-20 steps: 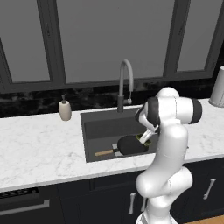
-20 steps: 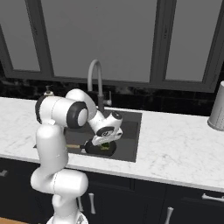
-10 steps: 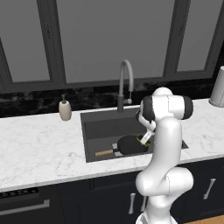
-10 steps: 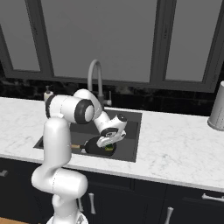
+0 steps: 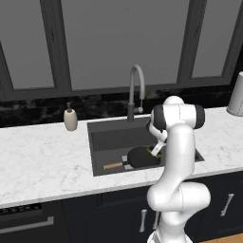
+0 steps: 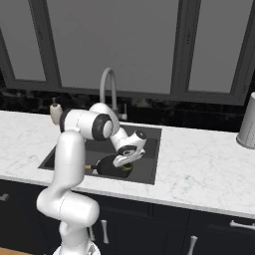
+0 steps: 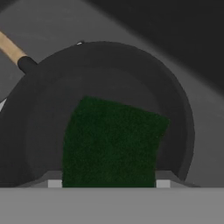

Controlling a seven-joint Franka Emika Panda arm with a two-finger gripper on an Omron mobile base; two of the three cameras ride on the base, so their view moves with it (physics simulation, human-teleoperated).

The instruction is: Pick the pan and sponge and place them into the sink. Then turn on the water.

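The black pan (image 5: 140,158) lies on the floor of the dark sink (image 5: 111,136), its wooden handle (image 5: 113,165) pointing left. My gripper (image 5: 158,149) hangs just above the pan's right part, shut on the dark green sponge (image 5: 154,150). In the right base view the gripper (image 6: 124,162) holds the sponge (image 6: 125,169) over the pan (image 6: 106,167), yellow-green side showing. Seen from the hand, the sponge (image 7: 111,144) sits between the fingers with the pan (image 7: 175,96) right beneath it. The gooseneck faucet (image 5: 135,90) stands behind the sink, no water running.
A beige soap dispenser (image 5: 70,118) stands on the white marble counter (image 5: 42,161) left of the sink. A grey canister (image 6: 246,127) sits at the far right of the counter. Dark windows run along the back wall.
The gripper with the sponge has sunk lower toward the pan and shifted a little right. The arm's upper joints have swung. The pan has stayed put.
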